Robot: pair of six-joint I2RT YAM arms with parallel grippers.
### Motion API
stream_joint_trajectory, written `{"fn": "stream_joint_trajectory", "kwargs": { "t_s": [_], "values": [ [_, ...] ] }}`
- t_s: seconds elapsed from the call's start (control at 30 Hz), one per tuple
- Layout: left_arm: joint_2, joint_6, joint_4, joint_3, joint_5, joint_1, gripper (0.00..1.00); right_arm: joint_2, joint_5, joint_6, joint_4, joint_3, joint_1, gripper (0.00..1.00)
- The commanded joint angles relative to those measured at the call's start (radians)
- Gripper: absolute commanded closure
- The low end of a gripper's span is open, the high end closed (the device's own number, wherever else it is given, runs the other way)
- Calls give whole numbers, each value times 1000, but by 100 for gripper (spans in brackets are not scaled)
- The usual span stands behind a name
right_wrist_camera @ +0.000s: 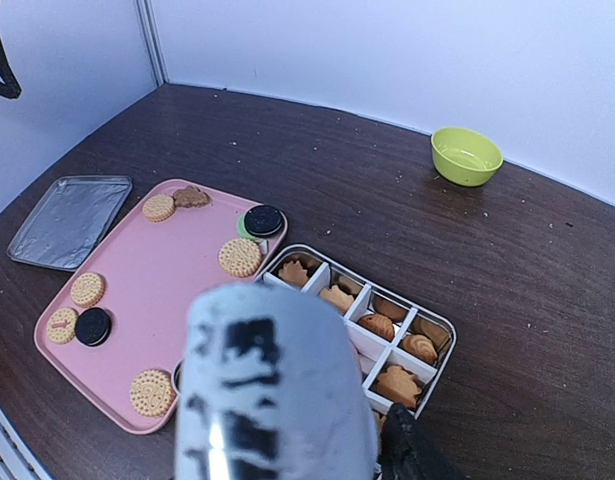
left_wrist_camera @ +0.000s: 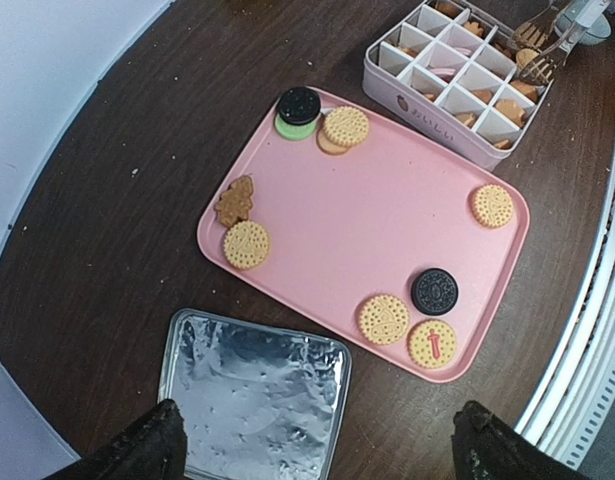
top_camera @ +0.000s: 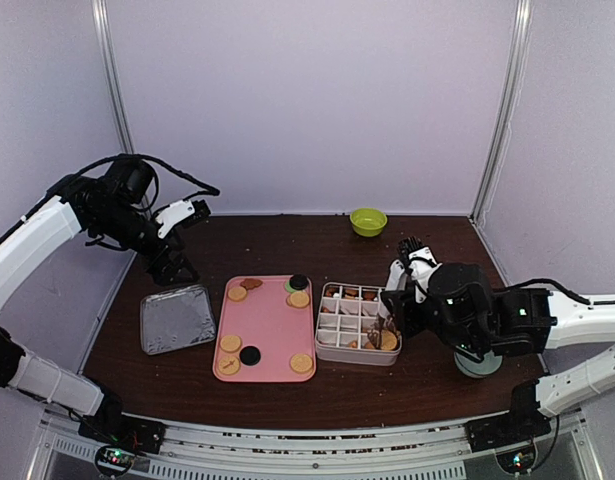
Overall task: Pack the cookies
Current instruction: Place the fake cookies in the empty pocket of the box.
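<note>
— Cookies (left_wrist_camera: 246,244) first: where are they?
— In two places. About ten lie scattered on a pink tray (left_wrist_camera: 387,230) at the middle of a dark brown table (top_camera: 287,240). Most are round and golden-tan, two are black, one is brown and tree-shaped, and a green one sits under a black one. More tan and brown ones fill several compartments of a divided box (left_wrist_camera: 427,120) just to the right of the tray.
— How is the left arm posed?
— It rises high on the left, elbow up, with the forearm angling down toward the table. The left gripper (left_wrist_camera: 317,455) hangs in the air, pointing down above a foil-lined tray (left_wrist_camera: 257,400) that lies just left of the pink one.
— And its jaws?
— They are spread wide, with nothing between them and touching nothing.
— The right arm?
— It reaches in low from the right, stretched toward the divided box. The right gripper (top_camera: 399,298) sits beside the box's right side.
— Is it holding anything?
— Yes, a pair of metal tongs (left_wrist_camera: 535,45). Its jaws are partly open around them and opening, though its own wrist camera is mostly blocked by a blurred white and black shape, so I cannot tell how tightly they hold them. The tong tips hang over the compartments on the box's right side. I cannot tell whether a cookie is pinched in them.
— Anything else on the table?
— A small green bowl (right_wrist_camera: 466,155) near the back wall, well apart from the trays.
</note>
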Motion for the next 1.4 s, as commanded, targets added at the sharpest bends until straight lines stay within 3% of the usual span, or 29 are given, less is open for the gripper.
{"fn": "stream_joint_trajectory", "kwargs": {
  "t_s": [0.0,0.63,0.97,1.37],
  "values": [
    [3,4,-12,25,15,7,5,-27,13,-15,1,28,-8,56],
    [9,9,-12,19,23,8,8,-17,-24,-38,26,57,-33,60],
    [31,17,-16,-5,90,7,14,-16,-34,-49,2,81,-52,77],
    [59,16,-23,8,137,8,16,-118,-47,-40,-12,33,-52,71]
  ]
}}
